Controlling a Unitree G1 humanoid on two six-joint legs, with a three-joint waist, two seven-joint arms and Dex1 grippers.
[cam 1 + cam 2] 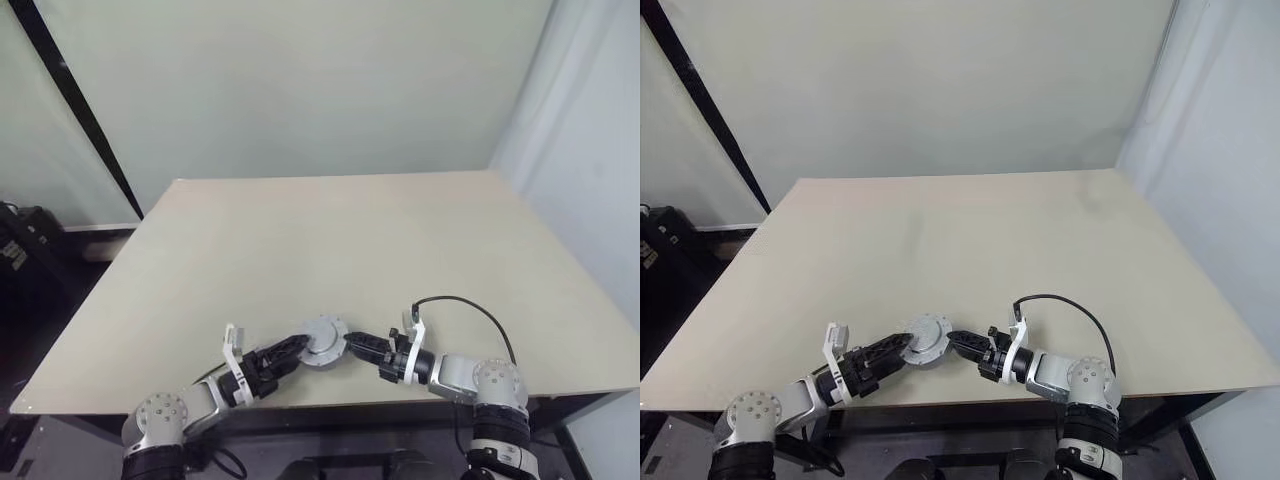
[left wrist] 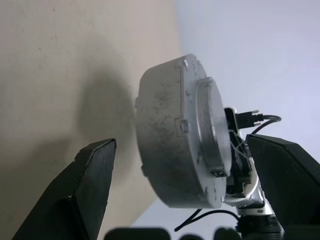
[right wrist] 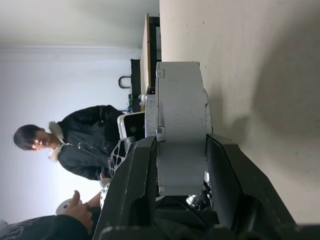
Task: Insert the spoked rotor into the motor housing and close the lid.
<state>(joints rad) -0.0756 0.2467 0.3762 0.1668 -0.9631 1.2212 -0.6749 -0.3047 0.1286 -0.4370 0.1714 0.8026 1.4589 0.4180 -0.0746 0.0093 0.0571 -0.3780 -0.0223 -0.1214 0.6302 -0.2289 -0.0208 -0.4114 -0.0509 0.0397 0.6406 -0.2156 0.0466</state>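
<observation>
Motor housing, lid closed on it, sits clamped edge-on in our right end effector, just above the near edge of the surface. Our left end effector is spread wide, one finger either side of the housing, not gripping. Person in a dark jacket behind.

Soft, even light falls on the pale table, with no glare. The motor housing throws a diffuse dark shadow onto the tabletop beside it. In the left wrist view the near black fingers look slightly soft, perhaps out of focus. The person appears backlit against a bright wall.
</observation>
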